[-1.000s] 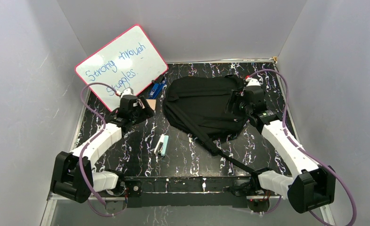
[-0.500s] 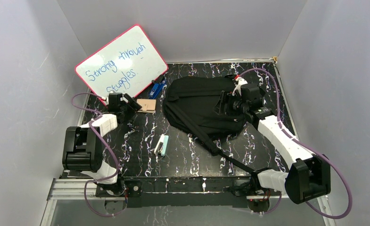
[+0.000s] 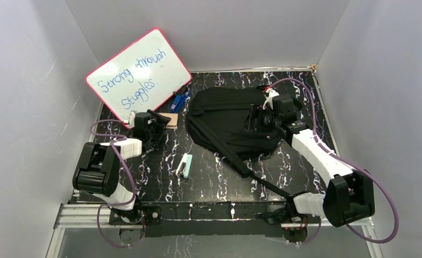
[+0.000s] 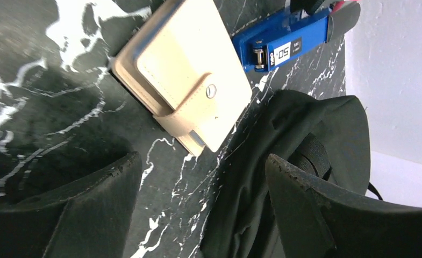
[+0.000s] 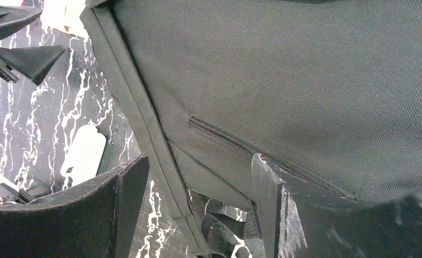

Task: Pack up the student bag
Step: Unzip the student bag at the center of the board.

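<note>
Since a second ago the left arm has pulled back and then edged forward again. The left gripper [image 4: 203,161] is now hanging released, jaws wide and empty, with the beige wallet [image 4: 184,70] lying just ahead of it. The right gripper [image 5: 198,161] has been sliding further over the student bag [image 5: 305,64] and is hovering with jaws spread, grasping nothing. The bag is lying directly beneath its fingertips, and ahead and to the right of the left gripper.

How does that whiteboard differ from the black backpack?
The whiteboard is stiff and flat with a pink frame and blue handwriting; the backpack is soft, rumpled black fabric. The whiteboard stands tilted against the wall; the backpack lies on the table, one strap trailing toward the near edge. Both sit at the table's far side.
</note>
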